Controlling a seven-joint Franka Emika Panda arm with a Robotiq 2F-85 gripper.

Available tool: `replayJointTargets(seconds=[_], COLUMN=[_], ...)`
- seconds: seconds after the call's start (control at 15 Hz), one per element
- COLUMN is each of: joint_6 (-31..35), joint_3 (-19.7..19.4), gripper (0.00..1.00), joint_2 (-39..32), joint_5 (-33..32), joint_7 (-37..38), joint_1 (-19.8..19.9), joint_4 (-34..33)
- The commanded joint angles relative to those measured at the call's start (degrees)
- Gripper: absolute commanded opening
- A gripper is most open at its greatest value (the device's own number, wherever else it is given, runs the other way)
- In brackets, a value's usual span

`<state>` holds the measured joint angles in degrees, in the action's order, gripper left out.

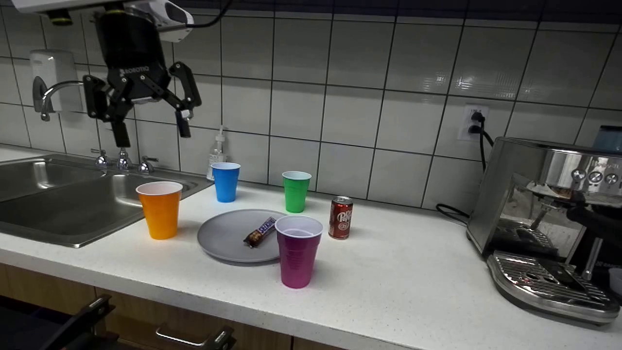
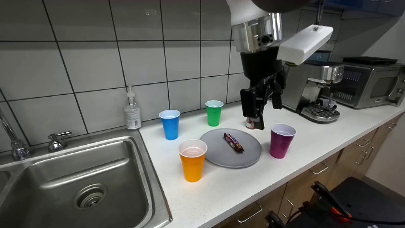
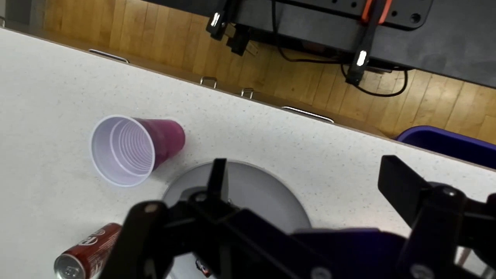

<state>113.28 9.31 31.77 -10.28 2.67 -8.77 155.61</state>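
The gripper hangs in the air, well above the white counter. Its two black fingers are spread wide apart, with only air between them. In the wrist view, one finger hides part of the round gray plate. The plate lies flat on the counter. A bar in a dark wrapper lies on it, near the middle.

Four cups stand upright around the plate. The orange cup is between the plate and the sink. The blue cup and the green cup are farther back, near the tiled wall. The purple cup is just beside the plate, on the side away from the sink, with a little gap between. A red can stands near the plate too.

The metal sink has a shiny tap at its back. A bottle with a pump top stands by the sink's back corner, close to the wall. Well apart from the sink, along the counter, is a silver coffee maker. Two plugs sit in the wall near it. In an exterior view, a microwave stands past the coffee maker.
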Motion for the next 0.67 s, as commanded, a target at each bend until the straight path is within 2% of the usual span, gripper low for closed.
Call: replayJointTargets(seconds=[0.0, 0.27, 0.6], joint_6=[7.6, 14.32, 21.55], joint_3=[-2.09, -5.16, -7.95], gripper=[1.0, 1.0, 1.0], joint_2=[-2.66, -9.38, -17.97], joint_5=[-5.4, -9.69, -8.28], joint_7=[0.45, 1.12, 1.41], joint_1=[4.27, 9.59, 12.22], joint_4=[2.53, 1.19, -1.13])
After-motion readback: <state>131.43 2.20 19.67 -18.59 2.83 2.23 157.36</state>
